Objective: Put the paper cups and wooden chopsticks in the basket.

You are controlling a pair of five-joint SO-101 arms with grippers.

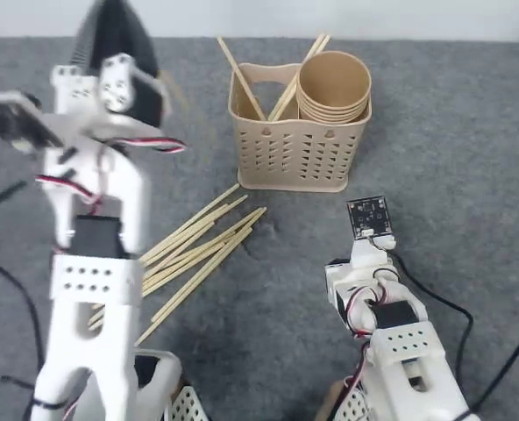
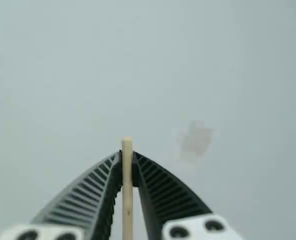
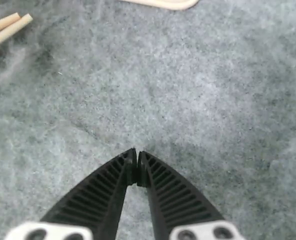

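Observation:
My left gripper [image 2: 127, 159] is raised high above the table's left side [image 1: 115, 35] and is shut on a single wooden chopstick [image 2: 127, 200], which stands straight between the jaws against a pale wall. A beige slotted basket [image 1: 299, 153] at the back centre holds a stack of paper cups [image 1: 334, 83] and a few chopsticks [image 1: 242, 81]. Several loose chopsticks [image 1: 198, 246] lie in a fan on the grey carpet in front of the basket. My right gripper [image 3: 137, 155] is shut on nothing, low over bare carpet to the right of that pile.
The grey carpet [image 1: 452, 132] covers the whole table, with free room to the right of the basket. The right arm's base [image 1: 400, 351] stands at the front right. Chopstick ends [image 3: 5, 27] and the basket's foot [image 3: 158, 3] show near the right gripper.

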